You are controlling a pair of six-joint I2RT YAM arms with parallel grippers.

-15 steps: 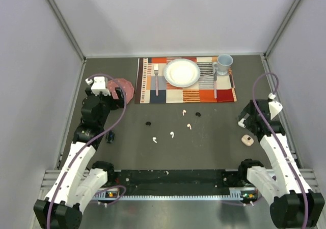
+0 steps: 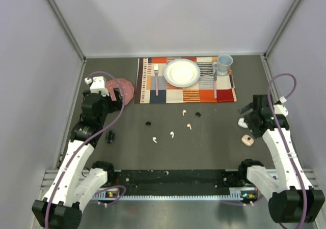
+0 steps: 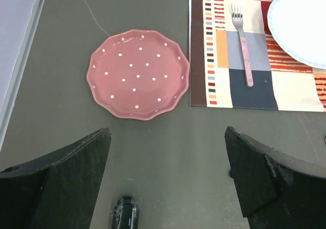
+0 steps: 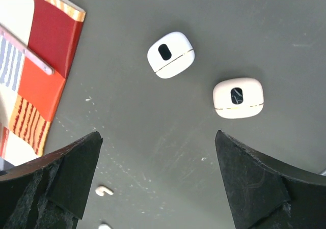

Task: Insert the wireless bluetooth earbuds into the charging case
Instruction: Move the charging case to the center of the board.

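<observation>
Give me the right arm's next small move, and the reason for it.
Probably lower the open right tool over the white case, shifting slightly toward it. Both it and the cream case look shut, apart from each other, and the tool holds nothing, so a case likely needs opening before the earbuds go in.

On the table (image 2: 214,155), the placemat (image 2: 175,93) lies at 12 o'clock, the dish (image 3: 137,75) at 10, earbuds (image 2: 172,134) mid-table, charging cases (image 4: 170,55) at 3 o'clock.
</observation>
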